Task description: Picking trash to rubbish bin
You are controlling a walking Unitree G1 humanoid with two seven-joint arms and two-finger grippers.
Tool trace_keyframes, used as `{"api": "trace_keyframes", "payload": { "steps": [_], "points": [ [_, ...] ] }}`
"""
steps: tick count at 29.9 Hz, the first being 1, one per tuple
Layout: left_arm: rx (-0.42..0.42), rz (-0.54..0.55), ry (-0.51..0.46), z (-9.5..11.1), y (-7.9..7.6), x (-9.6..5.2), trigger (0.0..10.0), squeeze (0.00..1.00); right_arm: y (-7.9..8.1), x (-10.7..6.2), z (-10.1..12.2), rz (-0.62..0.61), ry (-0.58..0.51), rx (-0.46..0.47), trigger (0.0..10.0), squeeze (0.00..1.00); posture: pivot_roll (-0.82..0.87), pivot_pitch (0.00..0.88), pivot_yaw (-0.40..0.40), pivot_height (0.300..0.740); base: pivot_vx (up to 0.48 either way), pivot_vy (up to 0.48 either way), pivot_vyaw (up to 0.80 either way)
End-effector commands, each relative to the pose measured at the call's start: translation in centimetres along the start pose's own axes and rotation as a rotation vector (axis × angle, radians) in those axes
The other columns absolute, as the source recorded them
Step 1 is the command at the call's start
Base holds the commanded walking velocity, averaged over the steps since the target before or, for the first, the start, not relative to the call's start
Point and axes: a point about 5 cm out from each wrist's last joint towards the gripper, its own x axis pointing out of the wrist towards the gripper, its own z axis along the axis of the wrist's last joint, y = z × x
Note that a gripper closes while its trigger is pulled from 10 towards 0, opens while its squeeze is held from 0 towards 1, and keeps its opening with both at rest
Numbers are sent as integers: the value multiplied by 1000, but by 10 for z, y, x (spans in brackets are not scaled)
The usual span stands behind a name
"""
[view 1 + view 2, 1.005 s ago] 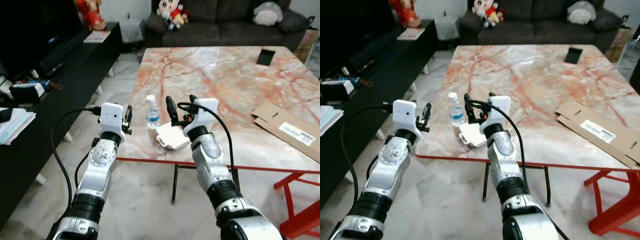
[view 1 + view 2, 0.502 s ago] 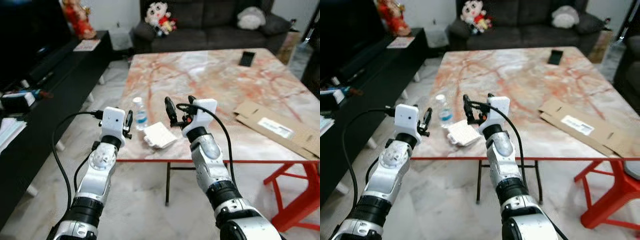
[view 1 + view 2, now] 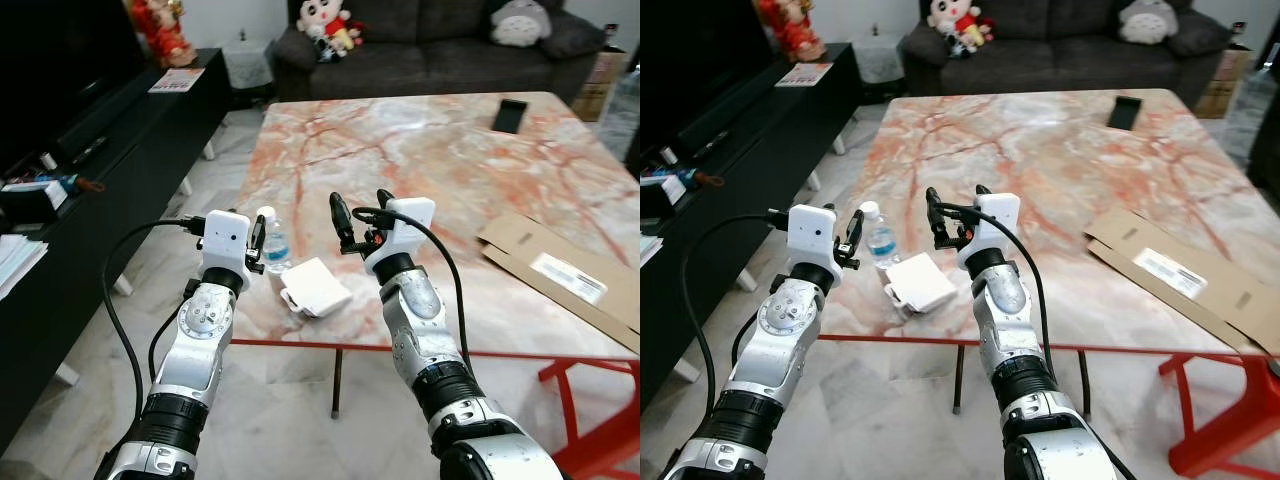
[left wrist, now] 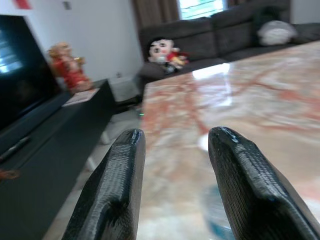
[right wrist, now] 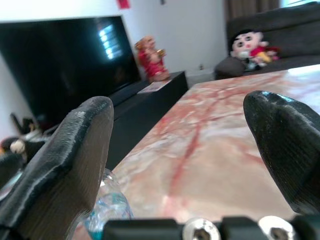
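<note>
1. Trash on the table: a small bottle (image 3: pixel 274 244) stands upright near the table's front left corner; a white box (image 3: pixel 315 288) lies just beside it, close to the front edge.
2. Black TV unit (image 3: pixel 95 150) runs along the left wall, with clutter on its top and a dark screen (image 5: pixel 65 65) above. A red figurine (image 3: pixel 160 25) stands at its far end beside a magazine (image 3: pixel 176 80).
3. Left gripper (image 3: pixel 257 238) is raised just off the table's left front corner, close to the bottle. Its fingers (image 4: pixel 115 195) stand a narrow gap apart, holding nothing.
4. Table (image 3: pixel 430 150) has a pink-veined marble top with a red edge and black legs. Pale tiled floor lies beneath and around it.
5. Right gripper (image 3: pixel 360 212) hovers above the table's front portion, above and just right of the box, not touching it. Its fingers (image 5: pixel 70 150) are spread wide and empty; the bottle shows low between them in the wrist view.
6. Flattened cardboard (image 3: pixel 560 275) with a white label lies at the right front of the table, well apart from the box.
7. Black phone (image 3: pixel 511 114) lies near the far right edge.
8. Dark sofa (image 3: pixel 430 45) stands behind the table, carrying a doll (image 3: pixel 325 22) at left and a grey plush (image 3: pixel 518 20) at right.
</note>
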Motion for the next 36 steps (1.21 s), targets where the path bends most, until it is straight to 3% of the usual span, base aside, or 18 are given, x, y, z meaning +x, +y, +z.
{"api": "trace_keyframes", "payload": {
  "steps": [1,4,16,22,23,27,36],
  "points": [
    [8,34,-10,3,9,0,10000,0,9,3,2,33,-9,1,10000,0,94,0,71,740,375,0,800],
    [11,39,-12,4,11,0,10000,0,5,3,0,-4,-5,52,10000,0,95,0,70,740,376,0,267],
    [5,24,-70,16,9,-1,10000,0,4,3,2,-1,-8,43,10000,0,95,0,66,740,355,0,0],
    [-5,-17,-84,24,4,0,10000,0,4,3,1,3,-3,46,10000,0,102,0,61,740,0,0,0],
    [-14,-20,-81,24,4,0,10000,1000,5,3,0,4,-2,47,10000,0,102,0,61,740,0,0,0],
    [-65,-37,-62,24,2,-1,10000,1000,5,3,1,6,-3,49,10000,0,100,0,59,740,0,0,0],
    [-36,-67,-24,26,3,1,10000,1000,6,3,0,10,1,51,10000,0,104,0,56,740,0,0,0]
  ]
}}
